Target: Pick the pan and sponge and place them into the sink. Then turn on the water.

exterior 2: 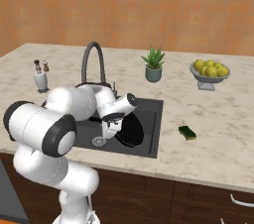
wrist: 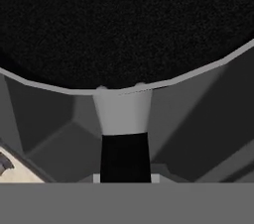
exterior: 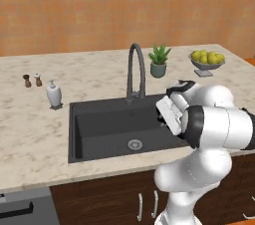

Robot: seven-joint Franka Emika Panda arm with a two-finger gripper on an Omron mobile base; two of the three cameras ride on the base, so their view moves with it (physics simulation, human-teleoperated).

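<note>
Pan [exterior 2: 130,131]: black, held at its handle by closed tool [exterior 2: 110,128], low inside sink [exterior 2: 155,119]. Sponge [exterior 2: 187,132]: on counter [exterior 2: 208,139], right of sink.

Dark sink [exterior: 99,119], arched faucet [exterior: 135,69], potted plant [exterior: 159,61], fruit bowl [exterior: 206,59]

I note a potted plant [exterior: 159,61] at one o'clock, fruit bowl [exterior: 206,62] at two, shakers [exterior: 32,80] and soap bottle [exterior: 54,94] at ten.
</note>
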